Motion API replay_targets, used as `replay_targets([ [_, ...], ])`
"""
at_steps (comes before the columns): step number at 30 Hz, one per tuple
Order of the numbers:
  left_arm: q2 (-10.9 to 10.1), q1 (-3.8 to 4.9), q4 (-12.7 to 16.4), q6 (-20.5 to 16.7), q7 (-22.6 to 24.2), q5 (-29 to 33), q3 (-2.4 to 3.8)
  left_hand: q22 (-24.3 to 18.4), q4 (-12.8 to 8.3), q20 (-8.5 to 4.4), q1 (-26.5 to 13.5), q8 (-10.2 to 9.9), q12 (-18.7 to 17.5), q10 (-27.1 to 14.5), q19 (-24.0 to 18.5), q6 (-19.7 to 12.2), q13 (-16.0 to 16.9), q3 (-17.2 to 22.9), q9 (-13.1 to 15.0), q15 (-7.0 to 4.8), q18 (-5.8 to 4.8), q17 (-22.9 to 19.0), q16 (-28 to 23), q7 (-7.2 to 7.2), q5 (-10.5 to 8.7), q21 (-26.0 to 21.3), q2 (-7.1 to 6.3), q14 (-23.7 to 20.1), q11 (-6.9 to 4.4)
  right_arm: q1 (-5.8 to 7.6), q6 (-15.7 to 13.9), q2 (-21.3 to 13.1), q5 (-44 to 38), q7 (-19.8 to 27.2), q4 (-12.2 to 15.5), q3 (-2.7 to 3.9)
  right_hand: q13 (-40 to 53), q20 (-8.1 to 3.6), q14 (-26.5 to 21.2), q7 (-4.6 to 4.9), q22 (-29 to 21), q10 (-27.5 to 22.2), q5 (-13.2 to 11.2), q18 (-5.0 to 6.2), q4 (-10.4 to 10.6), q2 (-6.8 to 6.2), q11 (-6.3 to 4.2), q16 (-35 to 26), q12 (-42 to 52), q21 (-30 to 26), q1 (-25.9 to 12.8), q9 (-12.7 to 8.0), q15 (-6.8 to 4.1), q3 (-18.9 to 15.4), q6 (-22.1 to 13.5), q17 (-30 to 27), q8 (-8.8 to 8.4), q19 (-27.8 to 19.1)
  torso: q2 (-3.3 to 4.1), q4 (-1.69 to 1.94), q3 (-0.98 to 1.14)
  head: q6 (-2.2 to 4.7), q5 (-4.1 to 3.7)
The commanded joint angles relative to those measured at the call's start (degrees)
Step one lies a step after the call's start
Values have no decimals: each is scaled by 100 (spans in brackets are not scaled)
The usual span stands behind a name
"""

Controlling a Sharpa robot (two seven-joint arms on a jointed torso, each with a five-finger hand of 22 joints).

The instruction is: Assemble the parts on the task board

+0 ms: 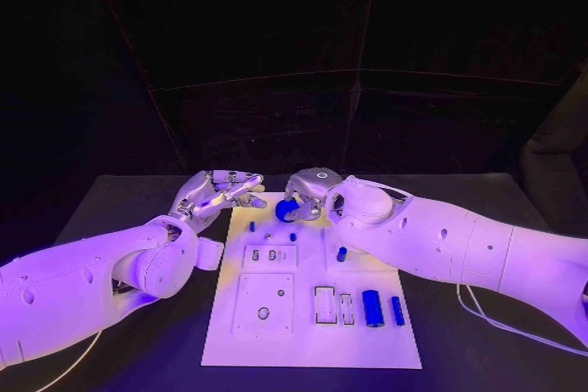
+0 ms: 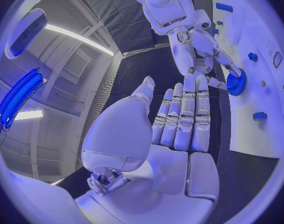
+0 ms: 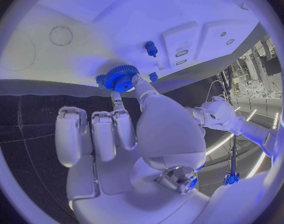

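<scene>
1. Fingertips of the right hand [image 3: 126,149] pinch a toothed blue plastic gear [image 3: 120,77] at the far end of the white plastic task board [image 1: 355,341], probably to seat it there.
2. Left hand [image 1: 218,192] hovers just beside that end, fingers together and holding nothing, likely ready to assist.

Left hand [image 1: 221,192] empty, fingers straight, together. Right hand [image 1: 311,195] pinching something between thumb and finger.

A black table [image 1: 122,205] lay under the left hand [image 1: 221,190] and the right hand [image 1: 313,192]. A white cable [image 1: 466,300] rested on it well behind the right hand. Another cable [image 1: 76,358] trailed behind the left hand.
</scene>
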Motion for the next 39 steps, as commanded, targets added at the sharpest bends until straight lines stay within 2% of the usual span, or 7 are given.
replay_targets([
  [1,0,9,7,63,20,-2,5,-6,-25,36,10,-20,-20,4,-8,28,10,1,-7,9,79,8,-20,11,19,-29,57,-39,23,9,180,17,-45,44,-6,-1,782,54,491,15,542,64,-47,-105,81,-32,64,18,-50,18,-131,-6,47,-83,-71,985,-59,106,-1,1,-1,-7,-3],
  [12,-4,9,5,69,14,-2,5,-11,-40,36,21,-27,-28,7,-3,29,12,1,-7,8,79,22,-27,10,19,-36,66,-39,22,4,226,30,-44,-18,-60,-5,712,86,493,61,540,1,-215,-105,245,-144,106,23,-135,15,-194,-8,81,-191,-220,998,-163,104,0,-3,1,-13,-8],
  [14,-4,9,3,70,11,-2,5,-12,-43,36,23,-28,-30,7,-3,29,12,2,-8,8,79,24,-28,11,19,-37,69,-39,22,4,271,32,-23,-25,-67,-6,713,100,494,73,546,-1,-237,-106,409,-141,119,25,-136,17,-295,0,96,-236,-238,1004,-181,106,0,-3,1,-19,-8],
  [15,-5,9,3,70,10,-2,5,-13,-44,36,24,-29,-31,7,-2,29,12,2,-8,8,79,24,-29,11,19,-38,70,-39,22,3,282,30,6,-28,-68,-6,712,108,495,76,547,-2,-194,-106,615,-84,124,27,-137,17,-504,6,101,-308,-232,1009,-182,107,1,-3,1,-18,-7],
  [18,-5,9,1,71,6,-2,5,-14,-47,36,27,-30,-33,7,-2,30,12,4,-8,8,79,27,-31,11,20,-39,75,-39,23,3,293,14,63,-35,-61,-6,711,111,498,77,555,-5,96,-107,863,-19,128,33,-140,20,-747,12,104,-494,-228,1023,-190,111,1,-2,2,-12,-15],
  [27,-17,10,-4,61,-1,-2,5,-17,-58,36,39,-36,-40,6,1,30,13,11,-8,8,79,37,-36,12,20,-44,92,-40,23,4,573,-36,268,-39,-87,-7,714,119,500,93,558,-6,109,-108,971,11,141,40,-139,21,-764,6,114,-664,-274,1038,-227,112,-2,-6,0,-14,-22],
  [39,-17,11,-15,54,-5,-2,5,-22,-72,35,53,-43,-49,4,4,28,14,18,-9,9,79,48,-43,14,20,-50,108,-41,24,4,534,-74,350,-18,-85,-8,742,129,507,106,594,13,145,-115,1020,71,153,54,-108,34,-736,3,124,-730,-304,1069,-252,130,0,-2,0,-31,-31],
])
